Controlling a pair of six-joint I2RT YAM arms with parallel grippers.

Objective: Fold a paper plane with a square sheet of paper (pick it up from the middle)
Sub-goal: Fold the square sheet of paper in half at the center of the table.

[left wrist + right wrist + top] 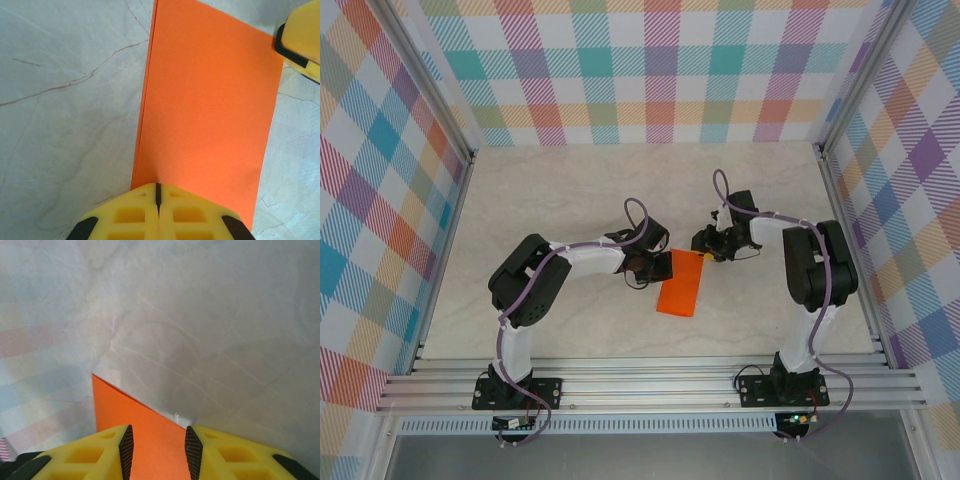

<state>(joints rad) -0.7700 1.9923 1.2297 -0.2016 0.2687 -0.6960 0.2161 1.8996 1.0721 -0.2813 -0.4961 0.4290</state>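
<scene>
The left tool (157,190), fingers together, touched the folded orange paper's (210,100) edge; the right tool (156,442), fingers parted, straddled its corner.

Paper (150,440) between the yellow, black-padded fingers (85,457) is plain bright orange. Table (225,315) around them is off-white marble with thin brownish veins, and the walls (660,60) are pastel plaid.

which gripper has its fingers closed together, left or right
The left gripper: its fingers are pressed together on the edge of the orange paper, while the right gripper shows a clear gap between its fingers.
</scene>
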